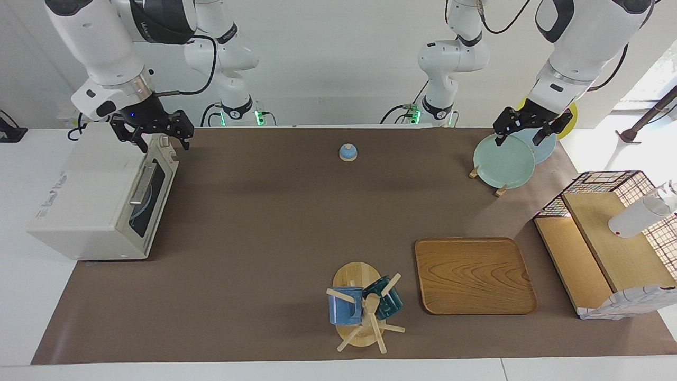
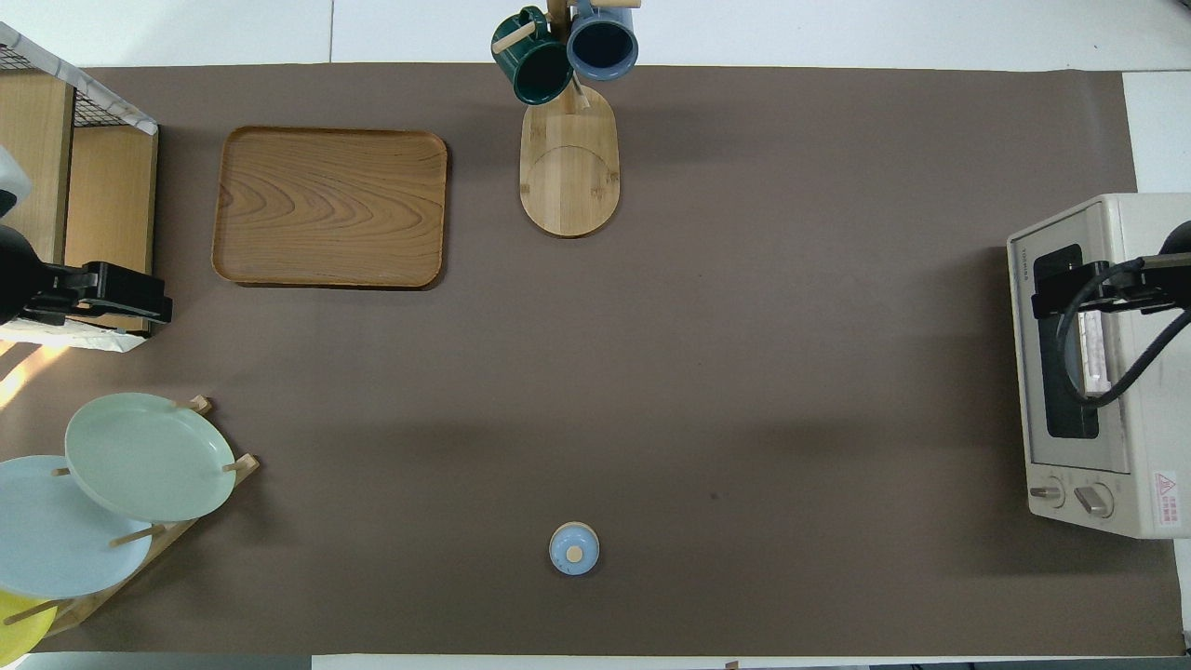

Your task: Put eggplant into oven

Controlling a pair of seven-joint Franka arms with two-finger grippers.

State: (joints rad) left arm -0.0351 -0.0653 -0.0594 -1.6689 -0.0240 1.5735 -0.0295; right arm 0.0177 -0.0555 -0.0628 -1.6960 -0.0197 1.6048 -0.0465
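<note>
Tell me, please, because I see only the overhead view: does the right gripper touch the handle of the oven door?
Observer: No. In the facing view the right gripper hangs in the air over the oven's top front edge. The bar handle below it is free.
Operator: And the left arm?
Observer: It waits. The left gripper is raised beside the green plate on the rack, with its fingers apart.
Operator: Is the eggplant anywhere?
Observer: It shows in neither view. The facing view shows only something pale blue through the door glass, and I cannot tell what it is.
</note>
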